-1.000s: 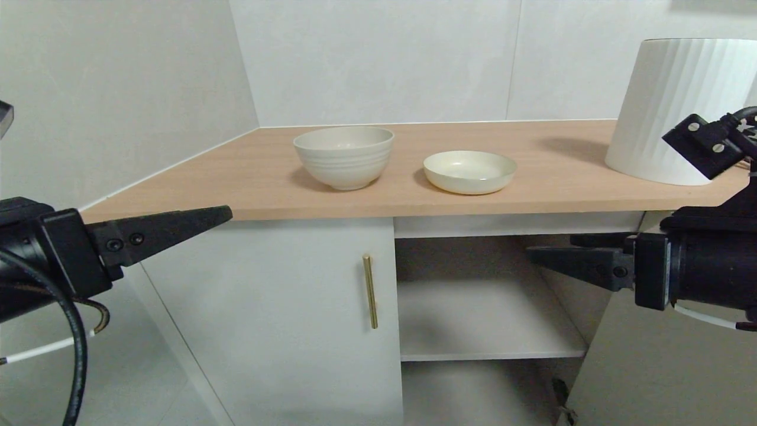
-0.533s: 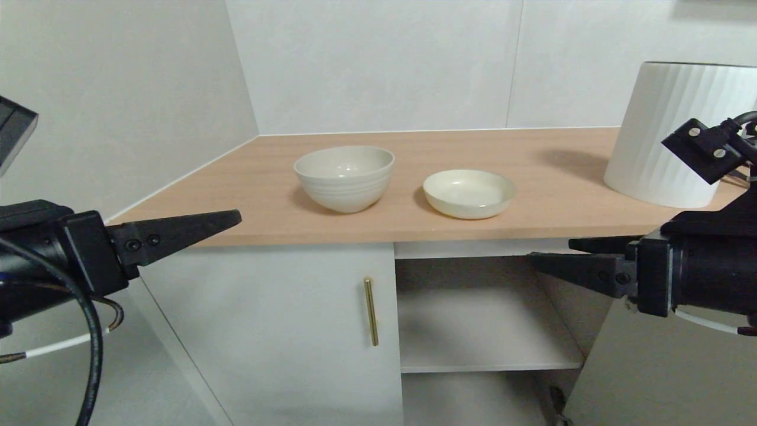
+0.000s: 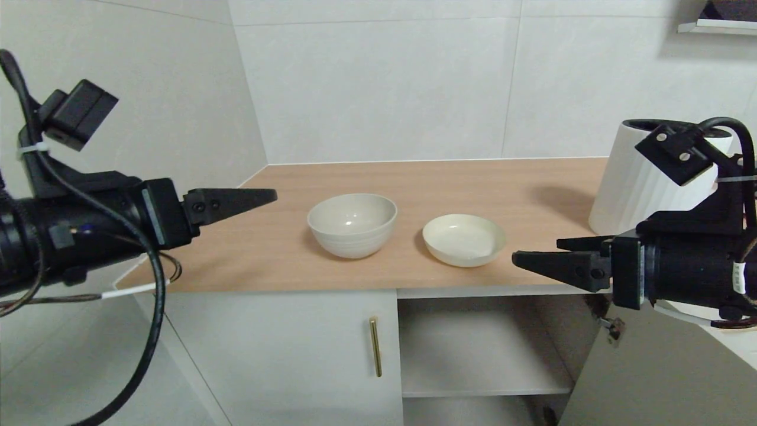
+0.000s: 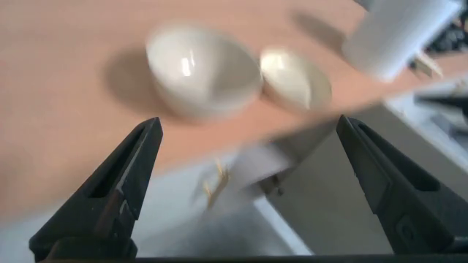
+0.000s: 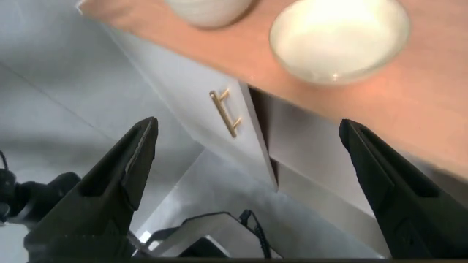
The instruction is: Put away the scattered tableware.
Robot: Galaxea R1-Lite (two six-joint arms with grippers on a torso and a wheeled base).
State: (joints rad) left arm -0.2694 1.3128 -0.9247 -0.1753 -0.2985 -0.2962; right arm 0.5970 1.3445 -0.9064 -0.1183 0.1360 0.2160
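I am seeing the deep cream ceramic bowl (image 3: pixel 352 225) and the shallow cream dish (image 3: pixel 464 239) sitting side by side on the light wooden countertop (image 3: pixel 266 254) — the left gripper (image 4: pixel 248 124) and the right gripper (image 5: pixel 248 126) are hovering, fingers spread wide.

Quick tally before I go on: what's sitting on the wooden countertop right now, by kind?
On the light wooden countertop:
deep cream ribbed bowl: 1
shallow cream dish: 1
tall white ribbed container: 1
Total: 3
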